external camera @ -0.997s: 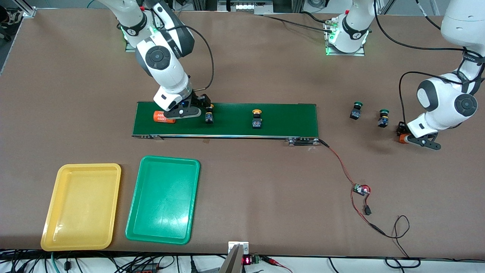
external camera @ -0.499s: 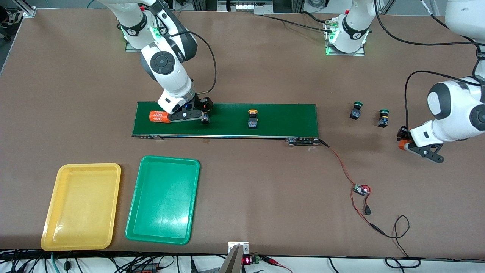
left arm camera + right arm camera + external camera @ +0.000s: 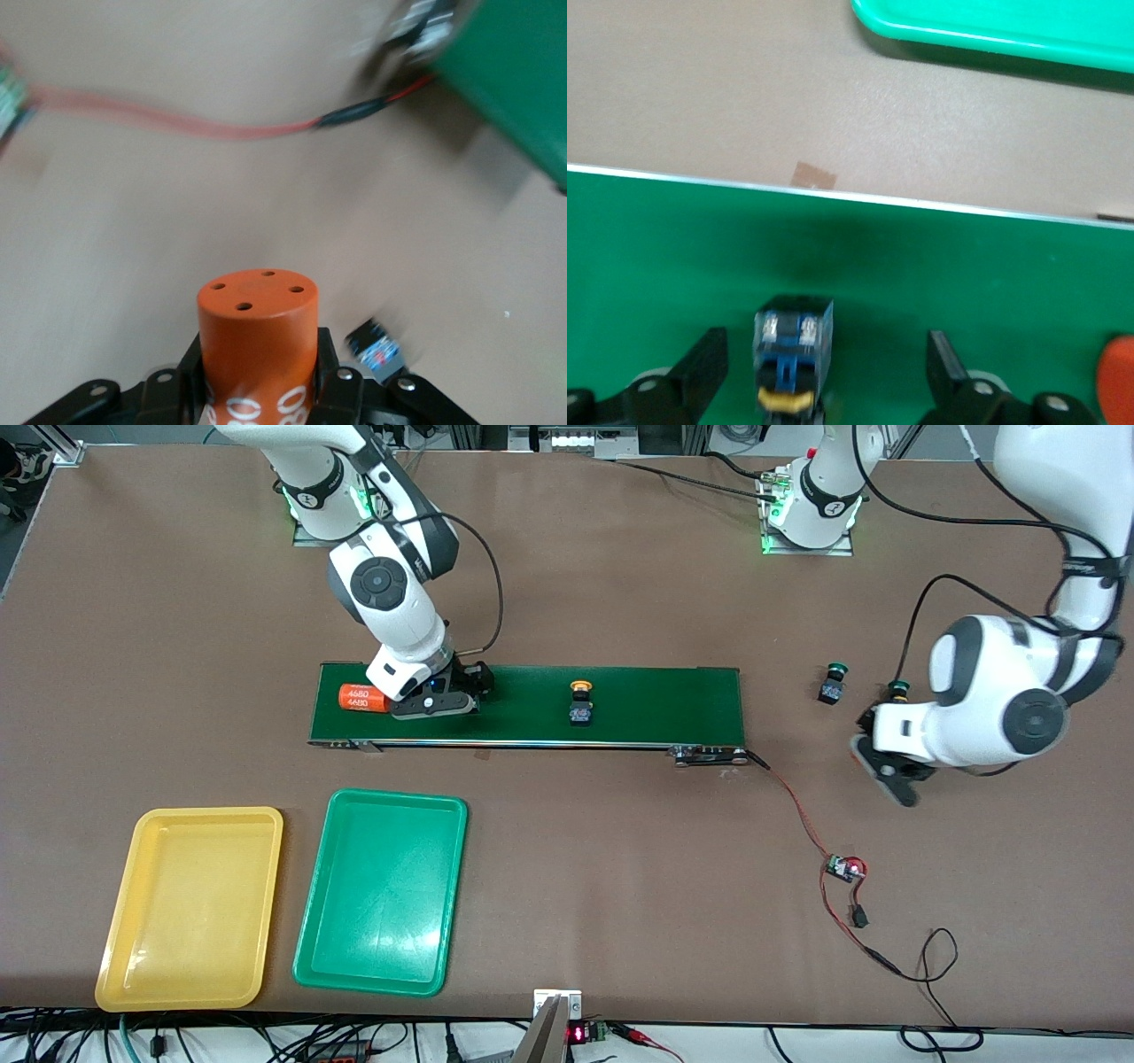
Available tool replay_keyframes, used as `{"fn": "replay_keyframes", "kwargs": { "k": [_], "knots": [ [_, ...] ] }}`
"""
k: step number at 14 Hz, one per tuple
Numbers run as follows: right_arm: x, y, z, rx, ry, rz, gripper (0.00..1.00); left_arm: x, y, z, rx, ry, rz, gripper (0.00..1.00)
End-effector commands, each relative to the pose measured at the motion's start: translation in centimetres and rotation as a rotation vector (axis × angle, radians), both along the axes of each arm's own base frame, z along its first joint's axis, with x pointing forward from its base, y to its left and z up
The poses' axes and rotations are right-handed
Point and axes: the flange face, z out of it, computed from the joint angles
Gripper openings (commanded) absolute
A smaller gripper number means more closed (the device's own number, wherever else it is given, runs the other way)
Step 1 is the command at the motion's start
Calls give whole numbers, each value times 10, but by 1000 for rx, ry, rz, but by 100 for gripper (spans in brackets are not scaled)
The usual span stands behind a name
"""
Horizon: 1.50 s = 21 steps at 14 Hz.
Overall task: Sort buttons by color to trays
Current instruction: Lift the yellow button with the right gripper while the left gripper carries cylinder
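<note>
The right gripper (image 3: 819, 376) sits low on the conveyor belt (image 3: 656, 700), jaws spread wide around a yellow-capped button (image 3: 793, 350), apparently to grasp it. The left gripper (image 3: 257, 403) (over bare table beside the 2 green-capped buttons (image 3: 833, 682)) clamps an orange cylinder (image 3: 257, 341); the green tray (image 3: 354, 965) lies empty.

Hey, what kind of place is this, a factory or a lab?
Probably a robotics lab test bench rather than a factory: a short dark green conveyor belt lying on a brown table, an exposed circuit board on red wiring, and loose cables along the table's edge.
</note>
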Motion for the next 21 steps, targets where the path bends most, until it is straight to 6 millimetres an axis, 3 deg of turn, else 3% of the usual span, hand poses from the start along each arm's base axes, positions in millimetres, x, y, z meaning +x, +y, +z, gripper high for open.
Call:
{"fn": "replay_keyframes", "kwargs": {
  "k": [1, 3, 4, 5, 7, 9, 12, 13, 14, 16, 17, 19, 21],
  "knots": [
    [4, 7, -12, -1, -21, 11, 82, -14, -78, -2, -84, 26, -225, 18],
    [5, 5, -15, -2, -17, 10, 64, -30, -137, -2, -112, 24, -334, 17],
    [6, 3, -15, -2, -17, 8, 49, -36, -163, -4, -127, 12, -375, 16],
    [7, 2, -15, -2, -17, 5, 30, -41, -178, -4, -138, -3, -400, 16],
    [17, 1, -6, 3, -33, -1, 11, -60, -208, -13, -158, -18, -440, 15],
    [33, -3, 9, -10, -25, -22, 9, -75, -216, -29, -169, -31, -454, 15],
    [71, -11, 59, -50, -5, -57, 7, -93, -240, -56, -191, -77, -498, 20],
    [82, -17, 76, -61, -12, -67, 6, -94, -241, -59, -195, -92, -499, 39],
    [94, -27, 88, -67, -22, -71, 6, -94, -241, -57, -196, -95, -499, 99],
    [119, -59, 106, -64, -52, -78, 6, -90, -238, -46, -189, -111, -494, 100],
    [132, -85, 110, -66, -60, -70, 6, -88, -237, -41, -187, -118, -488, 100],
    [157, -144, 114, -65, -72, -35, 6, -82, -228, -25, -170, -116, -436, 100],
    [176, -183, 109, -74, -81, 27, 6, -75, -220, -2, -139, -86, -380, 100]
  ]
}}
